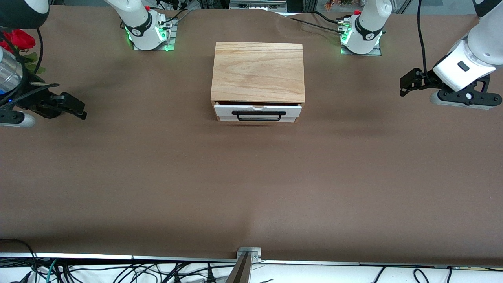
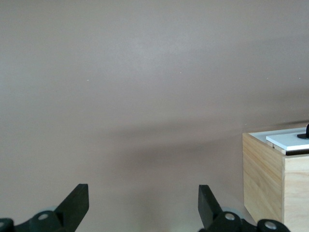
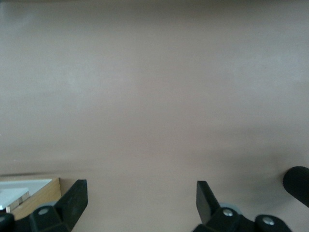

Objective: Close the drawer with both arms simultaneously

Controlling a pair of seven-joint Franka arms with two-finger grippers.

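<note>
The drawer (image 1: 258,111), with a white front panel and a black wire handle (image 1: 258,116), stands a little way out of the wooden box (image 1: 258,70) at the middle of the table. My left gripper (image 1: 404,84) is open and empty above the table toward the left arm's end, well apart from the box. My right gripper (image 1: 80,110) is open and empty above the table toward the right arm's end. The left wrist view shows its open gripper (image 2: 143,198), the box's corner (image 2: 268,188) and the drawer's white front (image 2: 289,140). The right wrist view shows its open gripper (image 3: 141,195) and the box's edge (image 3: 41,195).
The table is covered in brown paper (image 1: 251,184). Red flowers (image 1: 17,39) stand at the right arm's end. The arm bases (image 1: 147,31) (image 1: 363,37) stand farther from the front camera than the box. A metal bracket (image 1: 247,255) and cables lie at the near edge.
</note>
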